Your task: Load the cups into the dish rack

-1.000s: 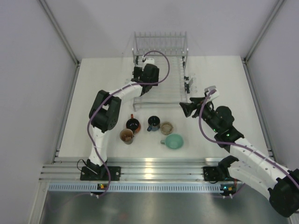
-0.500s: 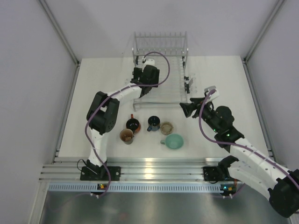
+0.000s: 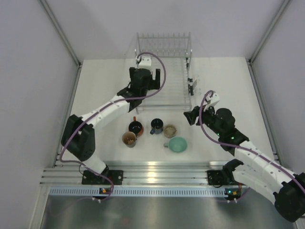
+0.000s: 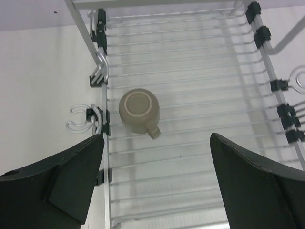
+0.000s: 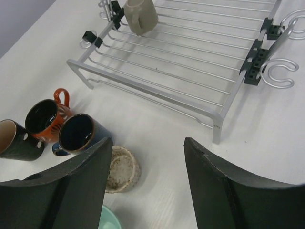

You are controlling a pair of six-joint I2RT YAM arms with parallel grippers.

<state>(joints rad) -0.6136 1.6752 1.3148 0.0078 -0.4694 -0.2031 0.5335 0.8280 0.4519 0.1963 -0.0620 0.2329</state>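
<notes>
We're looking down on the white table (image 3: 95, 95), and at its far side sits the wire dish rack (image 3: 177, 88), long and pale, with upright tines at its back end. The left arm reaches out over the rack, and the left gripper (image 4: 156, 139) hangs above the wires with its fingers spread wide and nothing between them. The right arm bends in from the other side. The right gripper (image 5: 147, 143) hovers over bare table just off the rack's near end, its fingers also well apart and empty.

Now the cups. One tan mug (image 4: 138, 110) is in the rack, bottom up on the wires, close to the left rail, with its handle pointing toward the near end.

The other five stand mouth up in a cluster on the table, near the rack's front edge. The wide mint-green cup (image 3: 178, 144) sits nearest the arms. Just behind it is the speckled beige cup (image 3: 170, 130), with the dark blue mug (image 3: 157, 126) beside that. The orange-handled mug (image 3: 136, 127) comes next on the left, and the black mug (image 3: 129, 139) sits just in front of it.
</notes>
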